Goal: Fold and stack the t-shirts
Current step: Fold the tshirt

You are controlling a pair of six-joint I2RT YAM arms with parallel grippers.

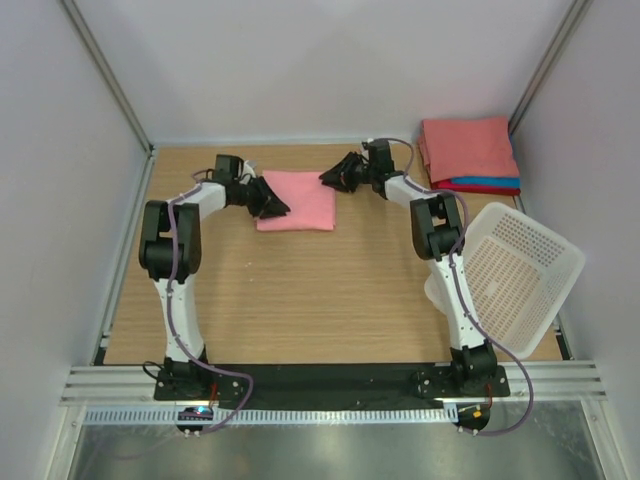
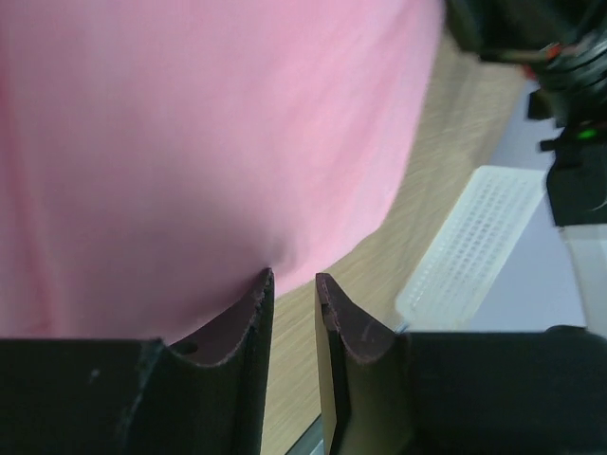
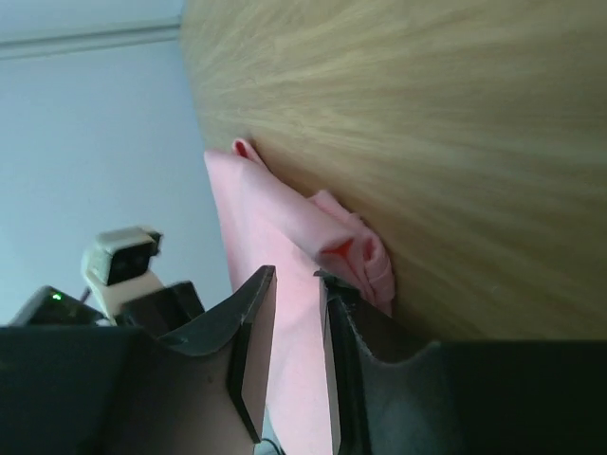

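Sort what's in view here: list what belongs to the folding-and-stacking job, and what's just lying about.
Belongs to the job:
pink t-shirt, folded, lying flat at the far middle
stack of folded t-shirts in the far right corner, salmon on top, blue and red edges beneath

Just lying about:
white mesh basket, tilted at the right side

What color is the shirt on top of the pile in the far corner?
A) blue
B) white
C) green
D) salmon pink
D: in the pile, the top shirt is salmon pink; blue and red edges only peek out underneath it.
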